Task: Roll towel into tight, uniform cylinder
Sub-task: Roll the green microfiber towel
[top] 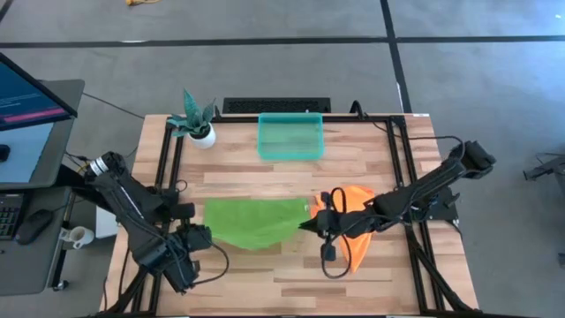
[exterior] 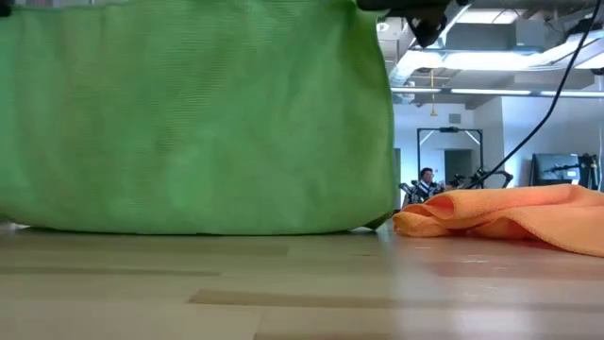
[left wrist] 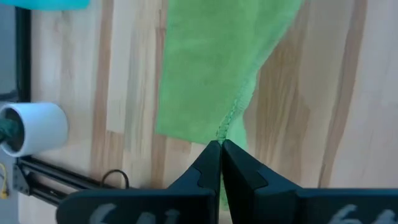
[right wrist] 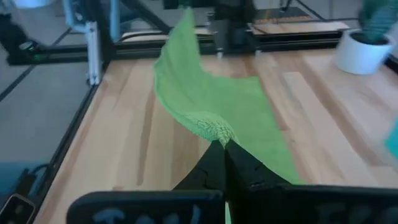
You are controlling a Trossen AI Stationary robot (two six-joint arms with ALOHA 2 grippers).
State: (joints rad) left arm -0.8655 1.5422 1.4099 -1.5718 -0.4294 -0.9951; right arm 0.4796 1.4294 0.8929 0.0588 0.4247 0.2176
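while the green towel (top: 253,221) is stretching lengthwise between them, the left gripper (left wrist: 221,148) and right gripper (right wrist: 219,144) are each pinching an opposite corner beside the orange cloth (top: 353,216).

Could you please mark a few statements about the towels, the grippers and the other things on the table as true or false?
1. Both grippers pinch the green towel. True: left gripper, right gripper.
2. The orange towel lies inside the teal tray. False: it lies on the table under the right arm.
3. The potted plant stands left of the tray. True.
4. The green towel is rolled into a cylinder. False: it hangs unrolled.
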